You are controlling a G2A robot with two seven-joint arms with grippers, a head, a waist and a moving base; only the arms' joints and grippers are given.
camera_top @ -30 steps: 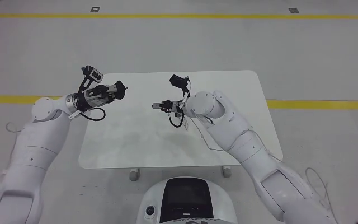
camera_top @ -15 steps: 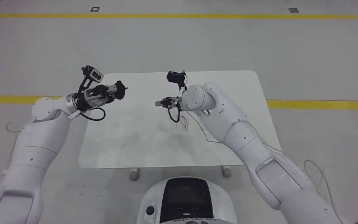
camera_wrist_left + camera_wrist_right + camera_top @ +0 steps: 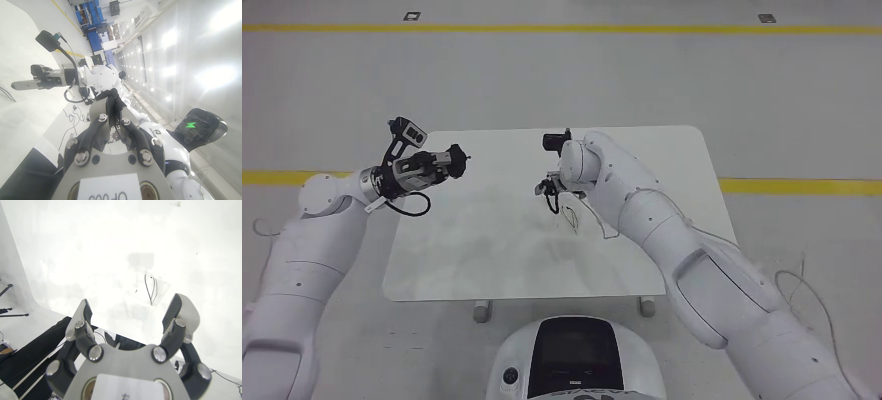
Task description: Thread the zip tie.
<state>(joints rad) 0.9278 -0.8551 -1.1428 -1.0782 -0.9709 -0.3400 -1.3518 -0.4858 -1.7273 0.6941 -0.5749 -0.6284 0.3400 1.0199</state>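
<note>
Now: zip tie on table, right gripper open

Zip tie (image 3: 150, 300): thin black curved strands that meet at one end, lying on a clear sheet (image 3: 162, 287) on the white table (image 3: 492, 250). Right gripper (image 3: 131, 299) hovers near it, jaws wide apart, holding nothing. Left gripper (image 3: 112, 102), well apart from it, is clamped on a black wad (image 3: 113, 94) I cannot identify.

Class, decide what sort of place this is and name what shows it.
Probably a robot lab or factory hall: yellow floor lines, blue racks, rows of ceiling lights.
</note>
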